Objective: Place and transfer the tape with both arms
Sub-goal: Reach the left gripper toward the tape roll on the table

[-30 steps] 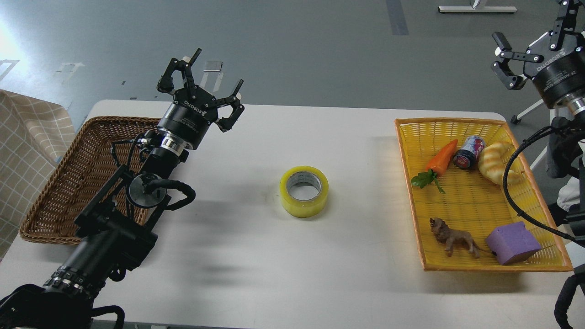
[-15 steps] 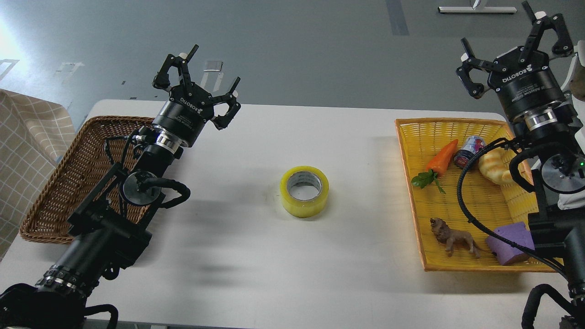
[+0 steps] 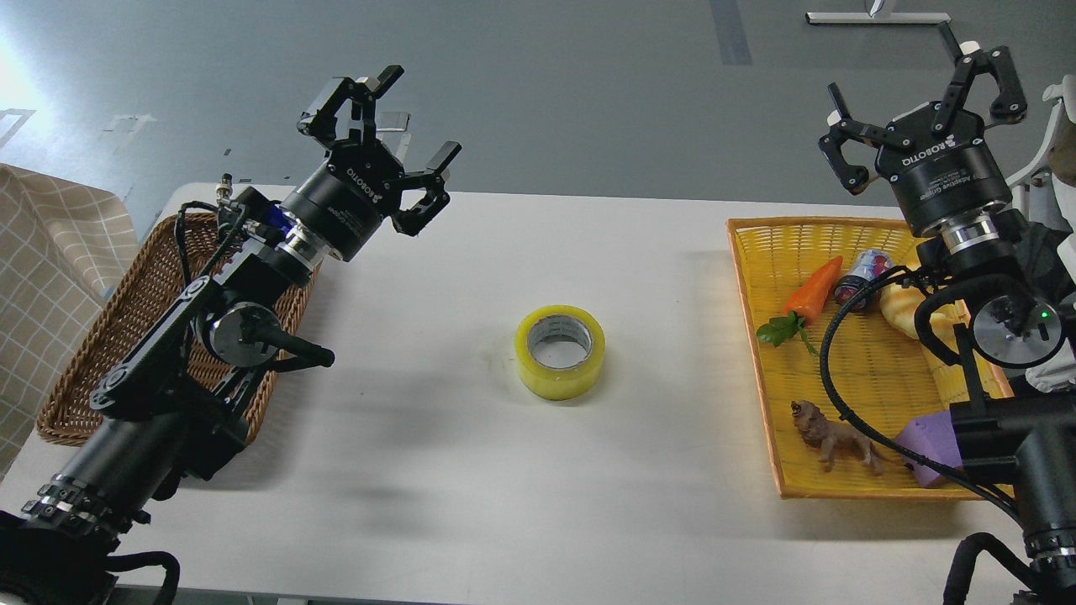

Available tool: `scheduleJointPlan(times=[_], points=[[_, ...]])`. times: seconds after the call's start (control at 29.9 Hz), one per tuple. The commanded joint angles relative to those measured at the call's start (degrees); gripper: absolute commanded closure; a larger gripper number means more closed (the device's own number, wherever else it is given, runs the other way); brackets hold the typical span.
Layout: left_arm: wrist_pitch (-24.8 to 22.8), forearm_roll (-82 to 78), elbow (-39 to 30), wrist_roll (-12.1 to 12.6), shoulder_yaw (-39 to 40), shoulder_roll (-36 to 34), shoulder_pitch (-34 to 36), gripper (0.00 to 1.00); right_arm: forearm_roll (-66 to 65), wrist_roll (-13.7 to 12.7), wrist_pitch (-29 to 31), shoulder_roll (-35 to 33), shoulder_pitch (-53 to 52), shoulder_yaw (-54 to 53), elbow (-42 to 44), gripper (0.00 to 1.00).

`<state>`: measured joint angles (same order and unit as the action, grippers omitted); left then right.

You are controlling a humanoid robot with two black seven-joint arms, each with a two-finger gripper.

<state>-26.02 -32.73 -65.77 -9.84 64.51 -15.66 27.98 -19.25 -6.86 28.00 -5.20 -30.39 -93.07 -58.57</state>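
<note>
The left arm rises from the lower left of the frame to the upper left, its hand raised above the table, fingers spread and holding nothing. The right arm climbs the right edge; its hand sits in the upper right, fingers likewise splayed and bare. The tape lies flat at frame centre, well apart from both. A brown basket sits under the left arm; the yellow tray holds a carrot, lion and purple block, partly hidden by the right arm.

A grey floor stretches beyond the white table. Glare brightens its left side, and a white stand base sits far back.
</note>
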Motion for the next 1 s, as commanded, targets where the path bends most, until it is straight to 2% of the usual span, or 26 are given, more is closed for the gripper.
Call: scheduleJointPlan(times=[0.0, 0.53, 0.77, 0.9, 0.97], points=[[2.6, -4.4, -3.2, 0.3, -0.1, -1.6, 0.1, 0.02, 0.0, 0.0, 0.0, 0.0, 0.8, -0.1, -0.2, 0.00], [4.5, -16.9, -4.5, 0.3, -7.9, -5.1, 1.5, 0.02, 0.0, 0.1, 0.0, 0.0, 4.0, -0.1, 0.1, 0.00], [10.7, -20.9, -5.8, 0.5, -16.5, -9.7, 4.4, 0.02, 0.3, 0.4, 0.0, -0.1, 7.5, -0.9, 0.2, 0.00], [15.0, -31.0, -8.8, 1.1, -24.2, -12.6, 8.9, 0.02, 1.7, 0.4, 0.0, -0.2, 9.0, -0.9, 0.2, 0.00], [15.1, -33.9, -9.5, 1.6, -25.5, -13.2, 9.8, 0.02, 1.8, 0.4, 0.0, -0.3, 9.2, -0.9, 0.2, 0.00]])
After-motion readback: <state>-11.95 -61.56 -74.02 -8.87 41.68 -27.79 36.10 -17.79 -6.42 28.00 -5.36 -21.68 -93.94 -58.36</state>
